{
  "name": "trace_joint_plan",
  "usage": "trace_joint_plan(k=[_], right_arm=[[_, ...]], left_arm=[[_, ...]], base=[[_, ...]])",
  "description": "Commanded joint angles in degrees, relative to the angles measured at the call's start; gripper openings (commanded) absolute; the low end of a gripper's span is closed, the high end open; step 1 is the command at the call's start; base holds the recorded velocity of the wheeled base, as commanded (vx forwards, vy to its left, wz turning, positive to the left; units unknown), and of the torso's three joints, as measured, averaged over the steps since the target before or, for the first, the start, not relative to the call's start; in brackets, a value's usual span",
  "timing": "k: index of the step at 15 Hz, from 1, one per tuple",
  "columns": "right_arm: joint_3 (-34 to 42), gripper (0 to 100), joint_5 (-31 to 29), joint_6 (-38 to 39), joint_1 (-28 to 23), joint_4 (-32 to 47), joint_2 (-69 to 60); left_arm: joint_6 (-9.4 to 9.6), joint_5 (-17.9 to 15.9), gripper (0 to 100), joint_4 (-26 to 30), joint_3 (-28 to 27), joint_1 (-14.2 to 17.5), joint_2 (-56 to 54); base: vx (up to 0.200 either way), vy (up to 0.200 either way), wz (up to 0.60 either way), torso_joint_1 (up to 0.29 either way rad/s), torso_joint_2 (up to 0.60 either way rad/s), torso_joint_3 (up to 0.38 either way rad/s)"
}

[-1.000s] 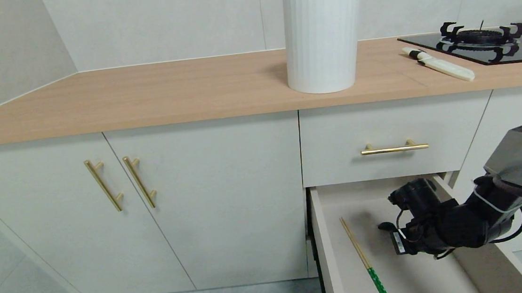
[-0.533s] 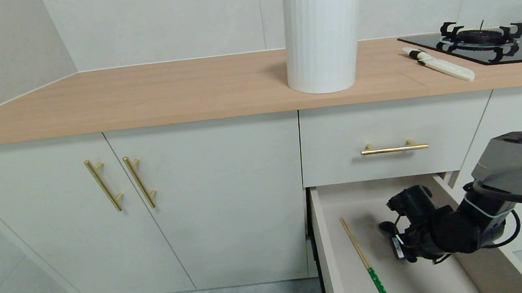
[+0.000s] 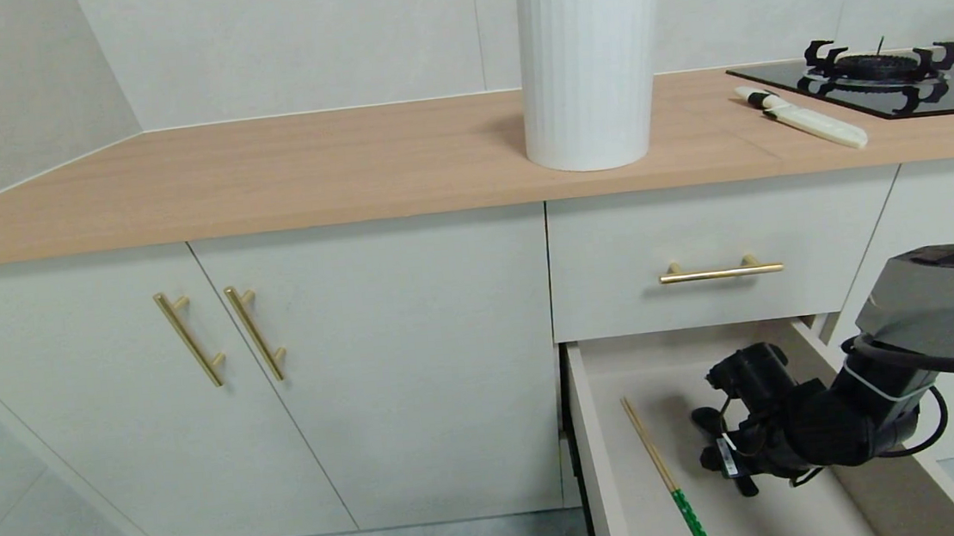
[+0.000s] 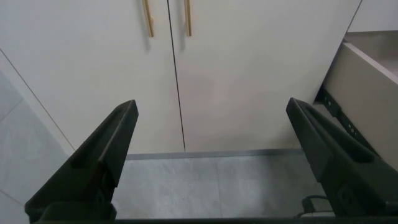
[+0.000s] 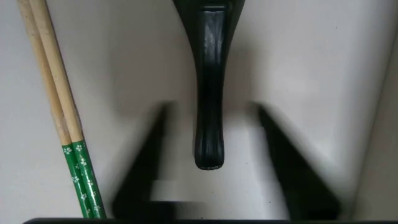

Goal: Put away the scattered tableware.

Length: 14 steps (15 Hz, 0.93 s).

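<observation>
Right arm bent low into the open drawer (image 3: 597,430). The right end effector (image 3: 709,436) is just above the drawer floor, fingers spread, gripping nothing. A black utensil (image 5: 209,93) lies flat between the fingers. Its long axis follows the end effector's reach, handle tip toward the wrist, wider end away. The chopsticks (image 3: 664,476) lie just left of the end effector, roughly parallel, green ends wristward. The left end effector (image 4: 211,155) is wide open and empty, facing the cabinet doors (image 4: 249,74).
</observation>
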Motion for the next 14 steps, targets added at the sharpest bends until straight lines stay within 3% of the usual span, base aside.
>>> trace_joint_plan(k=[1,9,14], right_arm=[[0.02,100,-0.07,-0.01,0.02,-0.01,-0.17],[2.22,100,-0.07,0.16,-0.07,-0.01,-4.39],[10.92,100,1.33,0.60,-0.07,0.69,-25.57]], left_arm=[[0.00,-0.03,100,0.02,0.00,0.00,0.07],[0.00,0.05,100,0.02,0.00,0.00,0.07],[0.00,0.05,100,0.02,0.00,0.00,0.07]], base=[[0.000,0.000,0.00,0.000,0.00,0.000],[0.000,0.000,0.00,0.000,0.00,0.000],[0.000,0.000,0.00,0.000,0.00,0.000]])
